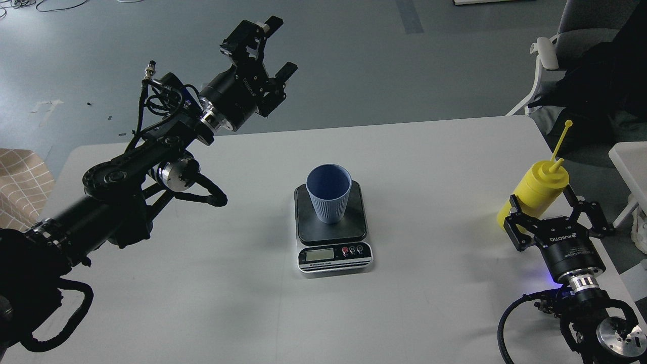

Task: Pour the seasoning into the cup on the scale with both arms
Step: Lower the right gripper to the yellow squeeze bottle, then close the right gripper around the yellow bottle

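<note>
The yellow seasoning bottle [537,188] stands near the table's right edge, leaning with its thin nozzle pointing up and to the right. My right gripper [547,206] is open, with one finger on each side of the bottle's lower body; I cannot tell whether they touch it. The blue-grey ribbed cup [328,196] stands upright on the dark platform of the scale [333,255] at the table's middle. My left gripper [281,46] is open and empty, held high beyond the table's far left edge, well away from the cup.
The white table [429,162] ends just right of the bottle. A grey chair with dark cloth [591,60] stands at the back right. A white surface [632,162] is at the right edge. A tan checked item [20,182] lies on the left.
</note>
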`<state>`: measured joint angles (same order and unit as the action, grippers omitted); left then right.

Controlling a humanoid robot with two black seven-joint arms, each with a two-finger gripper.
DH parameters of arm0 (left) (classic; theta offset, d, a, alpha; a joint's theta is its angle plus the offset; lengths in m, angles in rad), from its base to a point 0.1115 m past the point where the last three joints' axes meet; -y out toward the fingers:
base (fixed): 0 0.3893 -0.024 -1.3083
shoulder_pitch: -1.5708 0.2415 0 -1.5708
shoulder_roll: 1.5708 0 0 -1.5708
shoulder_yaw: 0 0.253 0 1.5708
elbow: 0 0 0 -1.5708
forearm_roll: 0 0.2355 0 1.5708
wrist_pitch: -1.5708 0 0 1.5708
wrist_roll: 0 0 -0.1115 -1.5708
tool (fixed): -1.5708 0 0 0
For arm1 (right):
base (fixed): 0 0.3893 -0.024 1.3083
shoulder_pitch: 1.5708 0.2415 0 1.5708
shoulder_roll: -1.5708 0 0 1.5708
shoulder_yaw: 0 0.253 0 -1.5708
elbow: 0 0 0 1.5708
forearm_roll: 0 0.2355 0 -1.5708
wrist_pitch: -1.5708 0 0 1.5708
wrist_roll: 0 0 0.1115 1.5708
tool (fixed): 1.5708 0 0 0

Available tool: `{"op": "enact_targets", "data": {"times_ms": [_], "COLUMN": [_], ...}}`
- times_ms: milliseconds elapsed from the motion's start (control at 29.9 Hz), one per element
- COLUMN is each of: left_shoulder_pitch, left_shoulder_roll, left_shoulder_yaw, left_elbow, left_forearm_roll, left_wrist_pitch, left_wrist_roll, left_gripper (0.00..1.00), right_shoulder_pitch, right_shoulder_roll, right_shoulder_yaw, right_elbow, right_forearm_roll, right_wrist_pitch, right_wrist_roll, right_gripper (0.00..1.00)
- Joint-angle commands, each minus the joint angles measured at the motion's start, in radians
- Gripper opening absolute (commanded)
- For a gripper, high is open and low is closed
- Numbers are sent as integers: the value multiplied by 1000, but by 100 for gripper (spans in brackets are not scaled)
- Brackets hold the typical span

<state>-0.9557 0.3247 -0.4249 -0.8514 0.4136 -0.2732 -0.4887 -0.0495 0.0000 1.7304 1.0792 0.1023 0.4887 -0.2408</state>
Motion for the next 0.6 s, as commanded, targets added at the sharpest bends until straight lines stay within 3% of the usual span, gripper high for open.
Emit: {"op": "enact_targets", "data": {"times_ms": [0, 167, 568], "left_shoulder_pitch": [0, 2, 0], "left_shoulder_roll": [0, 4, 17], "left_shoulder_yaw": [0, 1, 40], "left_elbow": [0, 0, 0], "left_forearm_roll": [1, 1, 2], "left_wrist_pitch": [0, 0, -1], "left_wrist_roll": [0, 0, 0], "left_gripper": [98, 98, 98], "right_shoulder_pitch": [45, 88, 117], "right_shoulder_roll": [0, 0, 0], "right_shoulder_yaw": [0, 0, -31], "right_elbow": [-28, -51, -93], "right_forearm_roll": [-36, -59, -182], "right_wrist_pitch": [0, 0, 0], "right_wrist_roll": [2, 12, 132], "right_gripper": [100, 100, 97]}}
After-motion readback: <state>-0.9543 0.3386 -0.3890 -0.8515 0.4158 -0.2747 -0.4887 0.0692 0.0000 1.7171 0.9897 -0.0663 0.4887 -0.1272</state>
